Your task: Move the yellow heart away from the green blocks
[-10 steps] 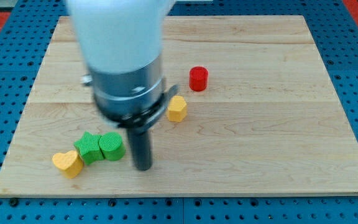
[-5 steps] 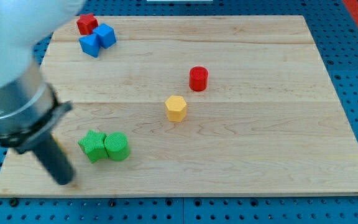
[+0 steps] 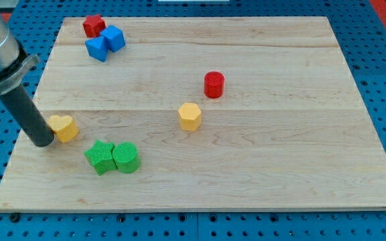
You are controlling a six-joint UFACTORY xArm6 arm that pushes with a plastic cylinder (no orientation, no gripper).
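The yellow heart (image 3: 64, 126) lies near the board's left edge, up and to the left of the green blocks and a short gap apart from them. The green star (image 3: 100, 158) and the green cylinder (image 3: 126, 158) touch each other at the lower left. My tip (image 3: 43, 141) stands right against the heart's left side.
A yellow hexagon block (image 3: 189, 116) and a red cylinder (image 3: 214, 85) sit near the middle. A red star (image 3: 94, 25) and two blue blocks (image 3: 106, 42) sit at the top left. The wooden board (image 3: 280, 134) ends close to my tip on the left.
My tip swept from right of the green blocks, round the bottom left, then up the left edge. The yellow heart moved up and away from the green star.
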